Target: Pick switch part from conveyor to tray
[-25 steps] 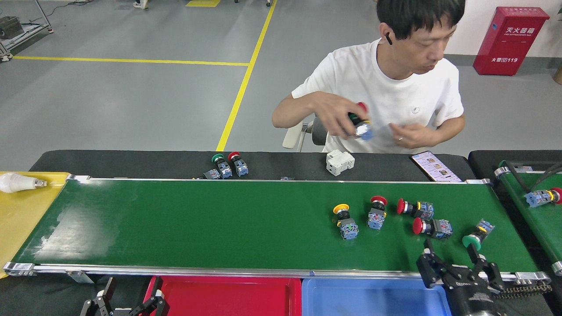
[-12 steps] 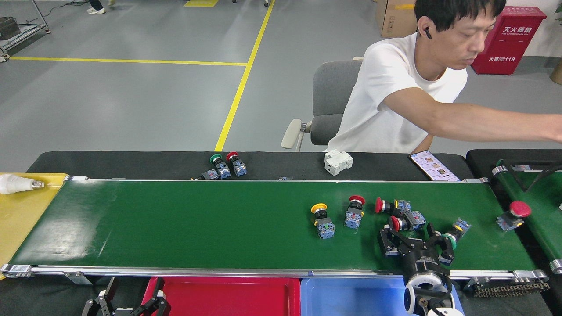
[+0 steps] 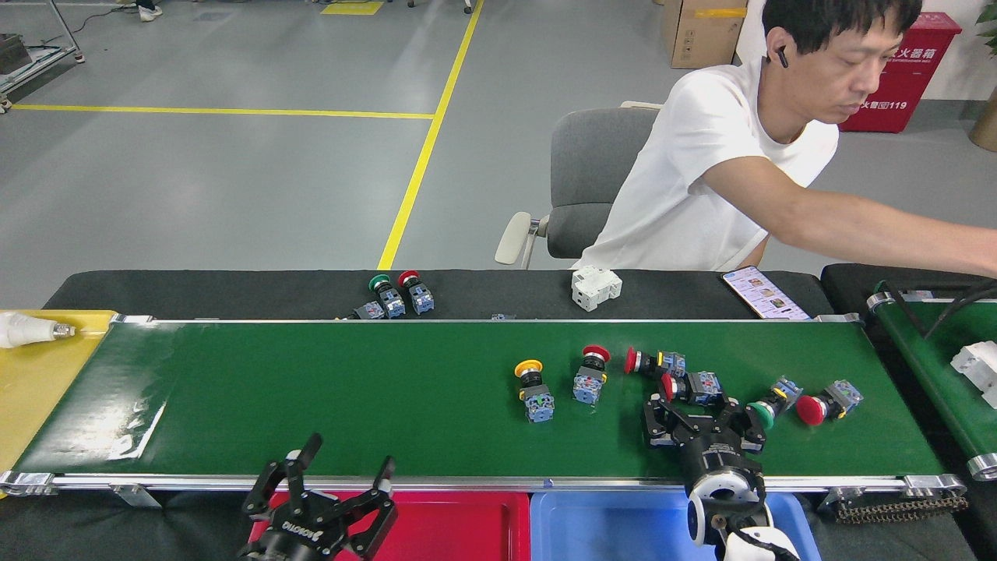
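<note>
At the far left, a white light bulb [image 3: 27, 328] lies on a yellow surface [image 3: 39, 389]. A long dark-green conveyor [image 3: 311, 389] crosses the middle of the frame.

At the lower left, the robot's left gripper [image 3: 343, 477] hovers over the belt's near rail with its fingers spread apart and nothing in them. Below it sits a red tray [image 3: 459, 530], and beside that a blue tray [image 3: 607, 530]. The parts of both trays in view are bare, so as far as can be seen no part has been placed yet and the whole job is left to do.

Right of centre, six switch parts lie on the belt: a yellow-capped switch [image 3: 534, 387], a red-capped switch [image 3: 590, 372], two more red ones [image 3: 653, 361] [image 3: 692, 386], a green-capped switch [image 3: 773, 403] and another red one [image 3: 827, 402]. The robot's right gripper [image 3: 701, 421] is lowered among them, fingers spread, just below the fourth switch; it grasps nothing that can be seen.

At the upper right, a seated person [image 3: 740, 171] in a white shirt reaches off the right edge.
</note>
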Robot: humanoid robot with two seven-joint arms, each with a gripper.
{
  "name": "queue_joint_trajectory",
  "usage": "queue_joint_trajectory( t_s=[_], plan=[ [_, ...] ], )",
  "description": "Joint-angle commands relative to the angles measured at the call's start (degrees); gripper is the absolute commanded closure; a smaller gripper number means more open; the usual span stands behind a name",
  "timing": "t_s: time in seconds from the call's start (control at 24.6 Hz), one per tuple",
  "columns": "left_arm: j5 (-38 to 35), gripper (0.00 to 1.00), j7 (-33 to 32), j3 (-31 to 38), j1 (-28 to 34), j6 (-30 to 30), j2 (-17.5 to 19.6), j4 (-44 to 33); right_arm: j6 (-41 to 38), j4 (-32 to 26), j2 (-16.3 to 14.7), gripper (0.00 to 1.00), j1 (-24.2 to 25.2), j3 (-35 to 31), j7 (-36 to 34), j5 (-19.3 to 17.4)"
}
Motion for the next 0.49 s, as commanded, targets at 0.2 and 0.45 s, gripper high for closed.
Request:
queue_joint_trajectory(
  t_s=[0.2, 0.45],
  plan=[
    [-3.4, 0.0, -4.9, -4.2, -10.0, 0.8, -6.8, 11.2, -21.1, -16.5, -1.4, 0.51, 8.3, 0.0, 3.3, -6.2],
    [-4.5, 0.0, -4.9, -4.2, -16.0, 2.6, -7.8, 19.5, -47.1, -26.0, -6.8, 0.49, 20.2, -0.2, 7.8, -14.4]
  ],
)
